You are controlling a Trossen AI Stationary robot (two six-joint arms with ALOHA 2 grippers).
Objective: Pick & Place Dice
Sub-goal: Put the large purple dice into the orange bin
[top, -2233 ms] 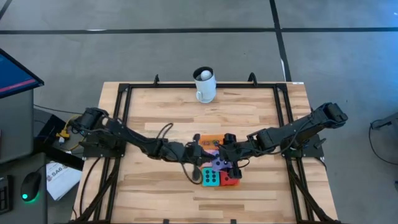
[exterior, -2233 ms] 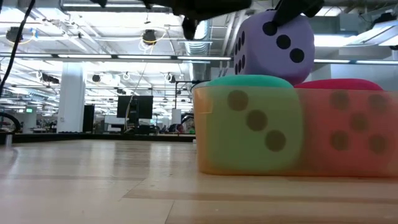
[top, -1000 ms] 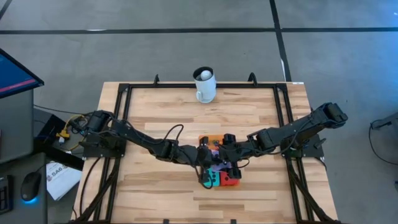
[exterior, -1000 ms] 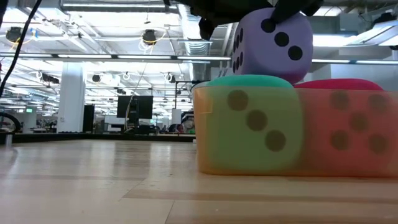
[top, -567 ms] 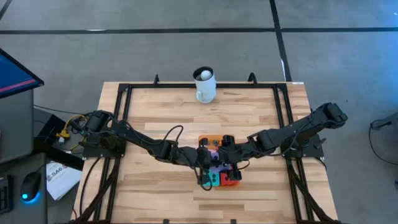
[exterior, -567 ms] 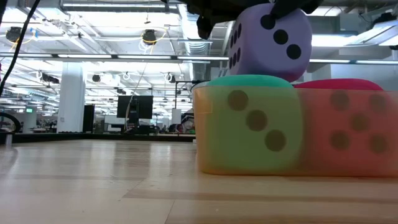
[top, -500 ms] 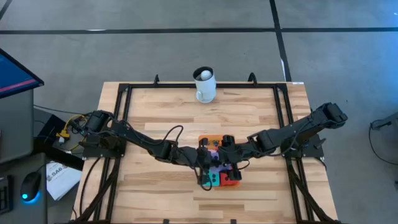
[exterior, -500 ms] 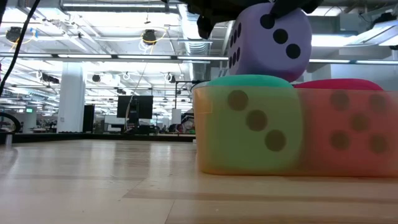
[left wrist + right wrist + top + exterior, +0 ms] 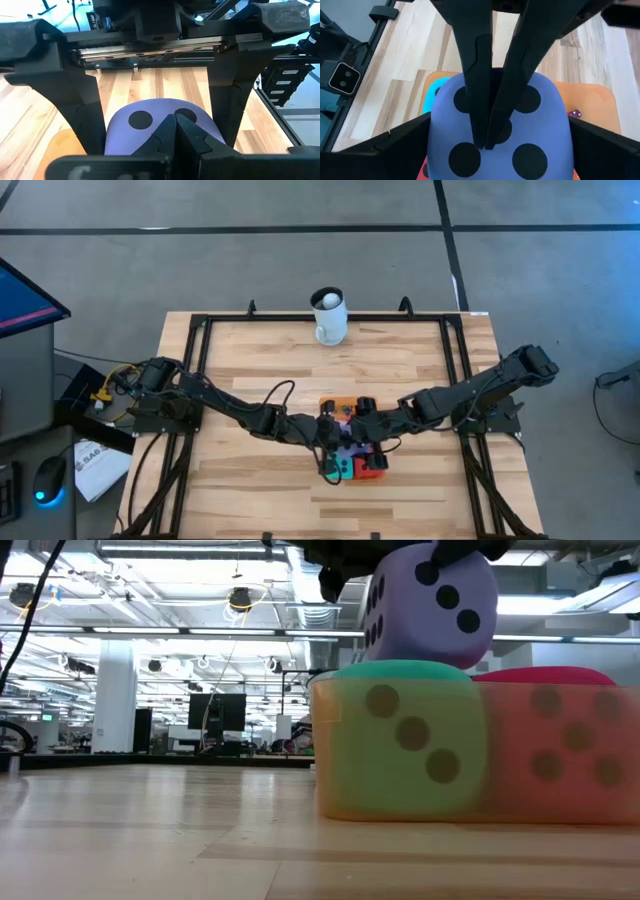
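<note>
The purple die hangs tilted, higher than the teal die and the red die, which stand side by side in a see-through orange bin. In the high view the purple die lies just beyond the teal die and the red die. My right gripper reaches in from the right and holds the purple die between its wide-open fingers. My left gripper comes from the left, shut, its tips at the same die. The purple die's underside is hidden behind the teal die. My left gripper lays its shut fingertips against the purple die's five-pip face, near that face's middle. It slants down from the table's left. My right gripper pinches the purple die by two opposite sides, one finger on each. It slants down from the table's right. The die sits tilted between the fingers, above the other dice.
The orange bin reaches beyond the teal and red dice, with a tiny purple piece in it. A white mug with a ball stands at the far edge. A black frame runs around the wooden table.
The purple die has tipped a little in my right gripper's hold and shifted slightly toward the left in the low view. My left arm has moved a little toward the right and nearer the front.
</note>
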